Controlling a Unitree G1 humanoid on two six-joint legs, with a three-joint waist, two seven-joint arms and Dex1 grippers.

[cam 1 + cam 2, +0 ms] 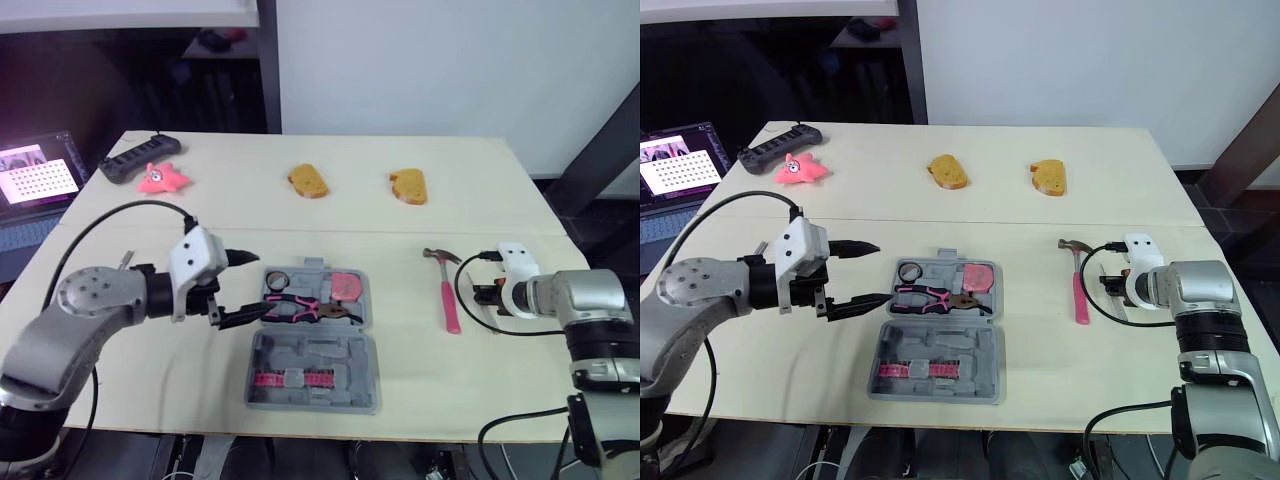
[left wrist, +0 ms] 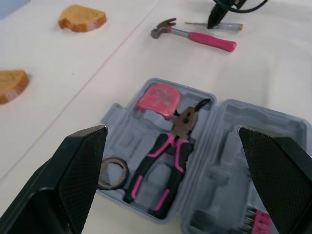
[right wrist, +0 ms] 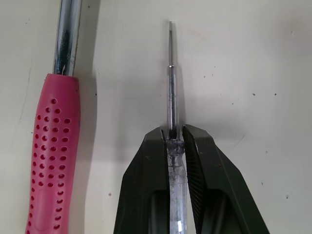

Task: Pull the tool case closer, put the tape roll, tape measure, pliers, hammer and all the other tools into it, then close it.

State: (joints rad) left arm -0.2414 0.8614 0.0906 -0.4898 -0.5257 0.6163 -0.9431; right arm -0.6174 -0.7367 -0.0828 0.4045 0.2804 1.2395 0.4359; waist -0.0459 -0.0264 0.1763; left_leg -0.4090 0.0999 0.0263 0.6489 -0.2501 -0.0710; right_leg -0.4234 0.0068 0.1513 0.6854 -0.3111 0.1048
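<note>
Pinching the screwdriver [image 3: 169, 87] beside the hammer [image 3: 51, 156], the right gripper [image 3: 171, 132] is sitting right of the case [image 1: 320, 350]; left gripper [image 1: 258, 285] gaping, empty

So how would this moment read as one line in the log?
case: open, holds tape roll, tape measure, pliers | hammer: on table | left gripper: open by case | right gripper: shut on screwdriver

The tool case [image 1: 342, 350] is grey; the pliers' handles are black and pink; the hammer handle [image 1: 451, 305] and tape measure [image 1: 346, 287] are pink.
</note>
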